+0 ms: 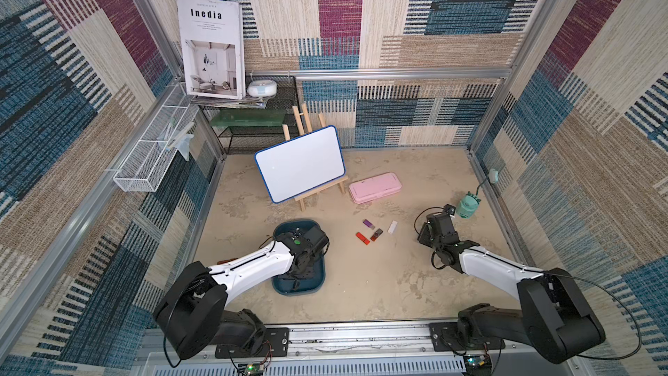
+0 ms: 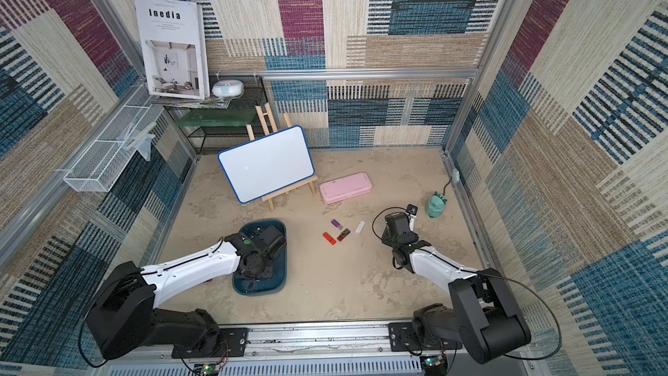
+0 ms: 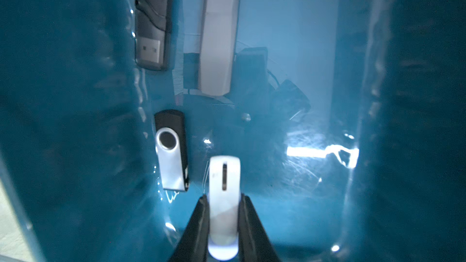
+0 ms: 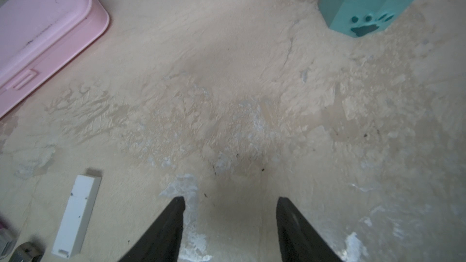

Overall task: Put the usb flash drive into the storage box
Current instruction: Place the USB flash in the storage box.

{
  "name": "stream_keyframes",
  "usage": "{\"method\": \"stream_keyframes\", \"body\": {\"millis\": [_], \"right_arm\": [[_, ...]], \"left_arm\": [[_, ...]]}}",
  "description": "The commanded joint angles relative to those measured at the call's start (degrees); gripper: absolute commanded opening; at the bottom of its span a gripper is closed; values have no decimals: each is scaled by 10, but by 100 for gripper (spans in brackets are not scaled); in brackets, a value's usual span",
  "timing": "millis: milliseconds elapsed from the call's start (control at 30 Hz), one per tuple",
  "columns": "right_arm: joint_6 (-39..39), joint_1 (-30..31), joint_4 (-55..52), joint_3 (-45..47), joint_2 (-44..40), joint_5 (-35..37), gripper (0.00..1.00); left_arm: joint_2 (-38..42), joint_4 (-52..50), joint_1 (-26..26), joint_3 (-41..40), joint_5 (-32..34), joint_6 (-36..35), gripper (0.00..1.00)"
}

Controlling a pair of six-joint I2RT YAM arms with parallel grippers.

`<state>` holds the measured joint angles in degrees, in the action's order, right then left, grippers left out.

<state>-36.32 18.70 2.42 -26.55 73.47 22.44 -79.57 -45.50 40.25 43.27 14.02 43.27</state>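
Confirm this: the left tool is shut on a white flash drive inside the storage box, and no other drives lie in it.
Wrong at the end: the left wrist view shows three other drives in the storage box, a black drive, a pale grey drive and a swivel drive. The left tool is shut on the white flash drive there.

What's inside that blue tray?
The storage box holds a black drive, a swivel drive, a grey drive; the left gripper grips a white drive there. From above, the arm hides much.

The left arm (image 1: 249, 265) and right arm (image 1: 495, 264) show white shells, black joints and thin black cables. A green dot (image 1: 297, 242) marks the left wrist. The right end effector (image 4: 230, 198) has black, tapered fingers (image 4: 161, 230).
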Motion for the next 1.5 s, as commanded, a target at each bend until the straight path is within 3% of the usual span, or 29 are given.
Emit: {"method": "stream_keyframes", "body": {"millis": [0,500,833,1067,1267,1367,1467], "right_arm": [[3,0,-2,-3,2,5,63],[4,0,-3,-5,5,4,63],[7,0,-6,-9,7,4,63],[9,0,-3,-4,-2,5,64],[20,0,-12,-9,-8,-11,64],[27,0,-24,-21,-22,-36,64],[58,1,-27,-50,-15,-111,66]], "left_arm": [[-9,7,-3,-3,13,4,9],[-43,20,-14,-4,8,-2,22],[-19,-7,-14,8,1,-4,31],[63,-68,-14,34,-10,-12,34],[176,-116,-13,80,-60,-55,35],[243,-121,-14,102,-105,-92,36],[288,-139,-14,128,-99,-127,38]]}}
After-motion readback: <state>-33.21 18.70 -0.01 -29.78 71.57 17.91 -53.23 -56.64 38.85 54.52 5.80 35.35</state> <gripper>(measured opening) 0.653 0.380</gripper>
